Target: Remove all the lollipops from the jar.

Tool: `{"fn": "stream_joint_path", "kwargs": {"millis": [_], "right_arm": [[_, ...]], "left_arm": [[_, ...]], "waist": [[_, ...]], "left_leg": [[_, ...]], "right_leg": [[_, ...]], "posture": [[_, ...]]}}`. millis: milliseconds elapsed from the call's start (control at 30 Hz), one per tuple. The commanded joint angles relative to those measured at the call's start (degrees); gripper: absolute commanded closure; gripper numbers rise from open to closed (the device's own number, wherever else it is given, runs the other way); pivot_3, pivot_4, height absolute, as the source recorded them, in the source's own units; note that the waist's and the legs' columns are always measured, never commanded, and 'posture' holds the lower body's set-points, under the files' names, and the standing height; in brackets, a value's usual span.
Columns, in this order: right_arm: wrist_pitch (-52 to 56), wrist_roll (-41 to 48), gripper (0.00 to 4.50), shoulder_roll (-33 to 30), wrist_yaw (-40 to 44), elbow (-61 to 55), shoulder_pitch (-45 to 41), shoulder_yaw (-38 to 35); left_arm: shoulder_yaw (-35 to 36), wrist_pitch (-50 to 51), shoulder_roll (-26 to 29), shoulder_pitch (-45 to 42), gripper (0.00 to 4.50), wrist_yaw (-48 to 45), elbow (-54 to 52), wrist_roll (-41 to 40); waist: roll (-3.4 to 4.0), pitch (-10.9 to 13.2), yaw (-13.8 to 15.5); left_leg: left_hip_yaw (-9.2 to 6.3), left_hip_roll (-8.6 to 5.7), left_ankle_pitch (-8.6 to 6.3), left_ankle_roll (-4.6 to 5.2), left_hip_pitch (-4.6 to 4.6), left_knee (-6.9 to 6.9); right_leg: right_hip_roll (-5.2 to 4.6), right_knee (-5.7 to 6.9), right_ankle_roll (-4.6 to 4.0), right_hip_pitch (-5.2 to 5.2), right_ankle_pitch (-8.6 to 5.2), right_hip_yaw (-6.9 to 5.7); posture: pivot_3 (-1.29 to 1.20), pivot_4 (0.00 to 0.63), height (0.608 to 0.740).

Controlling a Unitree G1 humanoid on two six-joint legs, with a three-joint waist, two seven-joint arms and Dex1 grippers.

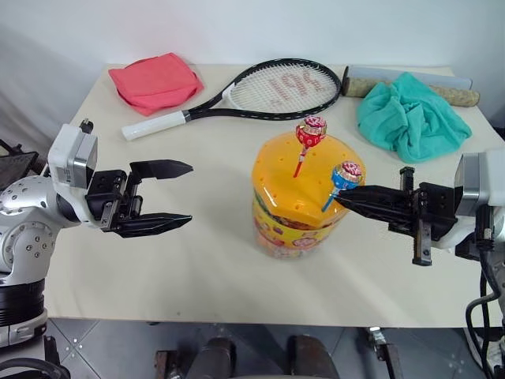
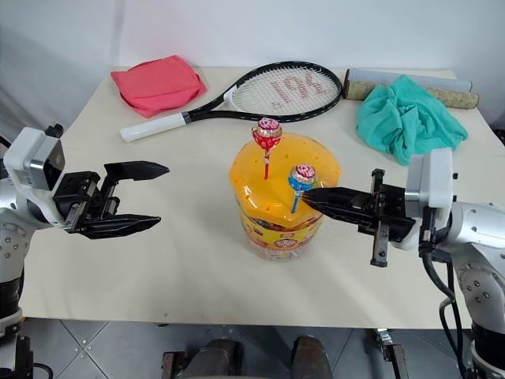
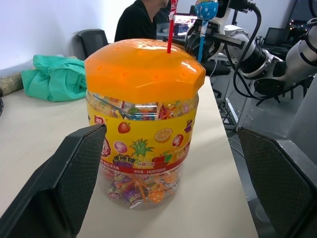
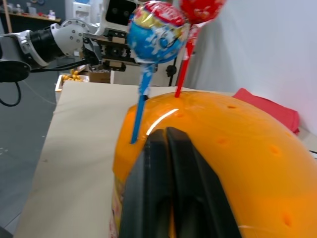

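The jar (image 1: 293, 207) stands mid-table, a clear tub with a fruit label and a domed orange lid (image 3: 143, 69) dotted with holes. Two lollipops stick up from the lid: a red one (image 1: 311, 131) and a blue one (image 1: 346, 174). My right gripper (image 1: 341, 198) reaches in level from the right and is shut, its tips at the blue lollipop's stick. In the right wrist view the fingers (image 4: 161, 168) are pressed together and the blue stick (image 4: 140, 116) stands just beside them. My left gripper (image 1: 189, 193) hovers open, left of the jar and apart from it.
A black tennis racket (image 1: 268, 88) lies behind the jar. A red cloth (image 1: 155, 80) sits at the back left. A teal cloth (image 1: 408, 118) and a rolled mat (image 1: 442, 87) are at the back right. A seated person (image 3: 141, 20) is beyond the table.
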Motion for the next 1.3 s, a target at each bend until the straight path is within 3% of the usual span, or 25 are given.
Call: {"fn": "stream_joint_path", "kwargs": {"millis": [33, 133, 267, 600, 700, 833, 967, 1100, 1167, 1267, 1300], "right_arm": [[5.01, 4.36, 4.46, -2.28, -2.63, -0.58, -0.4, -0.92], [4.95, 3.8, 3.95, -3.23, -1.37, 1.0, -0.53, -1.26], [5.0, 6.25, 2.71, -3.52, 0.08, 1.43, -1.53, -1.94], [6.0, 7.2, 2.71, -2.42, 0.74, 0.93, -7.51, 3.03], [6.05, 7.2, 3.29, -1.78, 0.47, 1.07, -7.59, 3.31], [6.08, 7.42, 4.47, -1.85, 0.67, 2.47, -7.06, 1.42], [8.69, 13.88, 4.47, -2.06, -2.3, 3.44, -9.22, -1.65], [14.59, 31.03, 4.47, -3.07, -12.79, 7.88, -14.12, -6.93], [15.9, 34.12, 4.47, -4.26, -16.72, 12.52, -17.43, -9.22], [15.51, 23.36, 4.47, -10.27, -12.18, 23.29, -16.73, -10.9], [12.3, 13.93, 4.47, -14.86, -9.19, 29.91, -14.33, -7.79]], "left_arm": [[1.11, -0.19, 0.05, -0.26, 0.0, 0.0, -1.36, -0.93], [1.14, -0.24, 0.06, -0.25, 0.0, -0.01, -1.24, -0.86], [1.25, -0.3, 0.15, -0.06, 0.0, -0.05, -1.15, -0.74], [1.5, -0.5, -0.07, 0.1, 0.0, 0.45, -1.33, -0.71], [1.57, -0.46, -0.14, 0.08, 0.0, 0.78, -1.56, -0.79], [1.92, -0.35, 0.05, 0.05, 0.0, 0.95, -1.56, -0.91], [1.87, -0.34, -0.13, 0.14, 0.0, 1.15, -1.93, -1.11], [1.2, -0.42, -0.89, -0.77, 0.0, 1.22, -2.28, -1.54], [1.02, -0.02, -1.39, -0.96, 0.0, 1.49, -2.83, -2.02], [0.61, 0.21, -2.02, -0.6, 0.0, 1.79, -4.08, -2.07], [0.45, 0.19, -2.06, -0.26, 0.0, 1.77, -4.58, -1.86]], "waist": [[0.0, 0.0, 0.01], [-0.05, -0.02, 0.06], [-0.07, -0.03, 0.05], [-0.09, -0.02, 0.07], [-0.11, -0.01, 0.13], [-0.12, 0.0, 0.1], [-0.14, 0.01, 0.11], [-0.15, 0.02, 0.03], [-0.16, 0.02, 0.01], [-0.2, 0.03, 0.25], [-0.21, 0.03, 0.39]], "left_leg": [[-0.01, 0.0, 0.0, 0.0, 0.0, 0.0], [-0.04, 0.0, 0.0, 0.0, 0.0, 0.02], [-0.04, 0.0, 0.0, 0.0, 0.0, 0.06], [-0.06, 0.0, 0.0, 0.0, -0.02, 0.03], [-0.09, -0.01, 0.0, 0.0, -0.03, 0.03], [-0.1, -0.02, 0.0, 0.0, -0.04, 0.03], [-0.1, -0.01, 0.0, 0.0, -0.04, 0.03], [-0.13, 0.05, 0.0, 0.0, -0.03, 0.04], [-0.13, 0.08, 0.0, 0.0, -0.03, 0.02], [-0.04, -0.01, 0.0, 0.0, -0.05, 0.01], [0.0, -0.01, 0.0, 0.0, -0.06, 0.02]], "right_leg": [[0.0, 0.0, 0.0, 0.0, 0.0, 0.0], [-0.01, 0.0, 0.0, 0.02, 0.0, 0.0], [-0.01, -0.01, 0.0, 0.03, 0.0, 0.01], [-0.01, -0.02, 0.0, 0.0, 0.0, 0.0], [-0.02, -0.02, 0.0, 0.0, 0.0, 0.0], [-0.02, -0.02, 0.0, 0.0, 0.0, -0.01], [-0.03, -0.02, 0.0, 0.0, 0.0, 0.0], [-0.04, -0.03, 0.0, 0.0, 0.0, -0.03], [-0.05, -0.05, 0.0, 0.0, 0.0, -0.02], [-0.05, -0.05, 0.0, 0.03, 0.0, -0.09], [-0.06, -0.05, -0.01, 0.08, 0.01, -0.13]], "posture": [[0.0, 0.15, 0.74], [0.0, 0.15, 0.74], [0.0, 0.15, 0.74], [0.0, 0.15, 0.74], [0.0, 0.15, 0.74], [0.0, 0.15, 0.74], [0.0, 0.15, 0.74], [0.0, 0.15, 0.74], [0.0, 0.15, 0.74], [0.0, 0.15, 0.74], [0.0, 0.15, 0.74]]}}
